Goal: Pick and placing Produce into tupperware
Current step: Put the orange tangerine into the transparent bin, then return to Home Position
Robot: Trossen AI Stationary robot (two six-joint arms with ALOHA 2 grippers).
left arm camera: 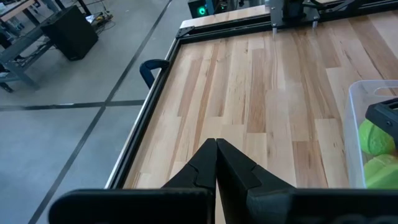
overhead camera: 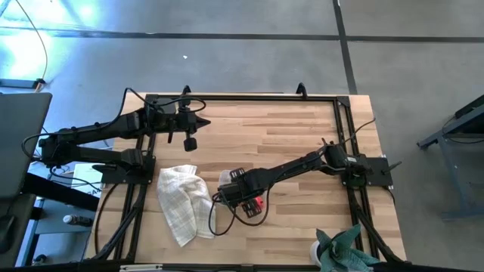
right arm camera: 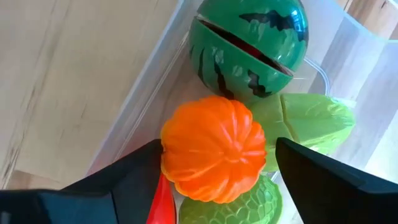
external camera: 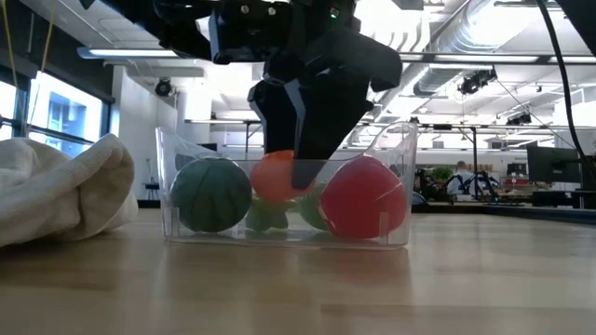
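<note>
At centre frame, the right gripper [right arm camera: 217,180] straddles the orange toy pumpkin [right arm camera: 214,148] inside the clear tupperware [external camera: 396,149], jaws apart; it looks light, rigid, slick—best pinched across its ribbed sides.

desk [overhead camera: 287,136]: light wood, black-framed | cloth [overhead camera: 184,202]: white, checked, crumpled, laid on the desk's left half | teal plant [overhead camera: 344,249]: spiky, set at the desk's near right edge

Orange fruit [right arm camera: 214,149] ribbed; round green fruit [right arm camera: 249,46] dark-striped; cloth [overhead camera: 184,202] white checked.
</note>
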